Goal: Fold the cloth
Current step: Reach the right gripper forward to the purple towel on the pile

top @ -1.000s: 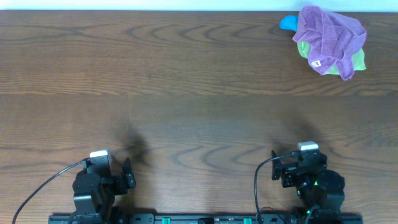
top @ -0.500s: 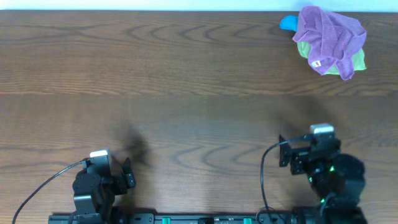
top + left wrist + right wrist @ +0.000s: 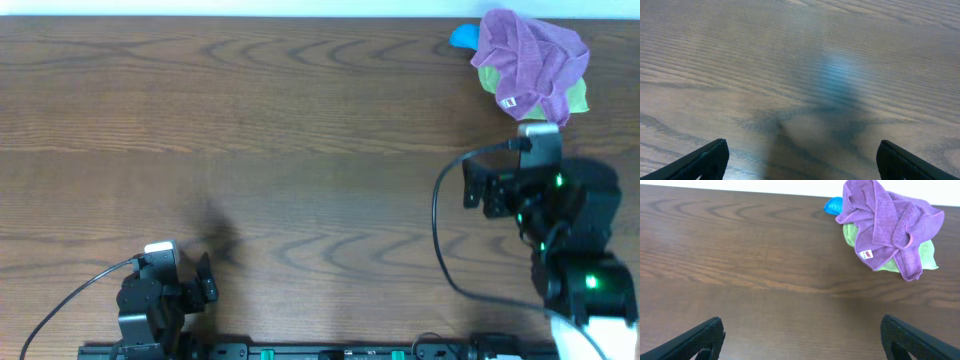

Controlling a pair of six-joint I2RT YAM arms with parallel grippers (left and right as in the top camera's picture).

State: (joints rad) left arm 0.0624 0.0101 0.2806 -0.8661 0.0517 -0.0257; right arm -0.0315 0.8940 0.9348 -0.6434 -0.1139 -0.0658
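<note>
A crumpled purple cloth (image 3: 528,58) lies in a heap at the far right of the table, on top of a green cloth (image 3: 572,98) and a blue one (image 3: 462,37). It also shows in the right wrist view (image 3: 885,225). My right gripper (image 3: 802,342) is open and empty, raised over the table a little in front of the heap. My left gripper (image 3: 800,165) is open and empty, low over bare wood at the front left.
The wooden table (image 3: 300,150) runs to a white far edge behind the cloths. Black cables trail from both arms at the front.
My right arm has moved away from the front edge toward the cloth heap and risen. The left arm has not moved.
</note>
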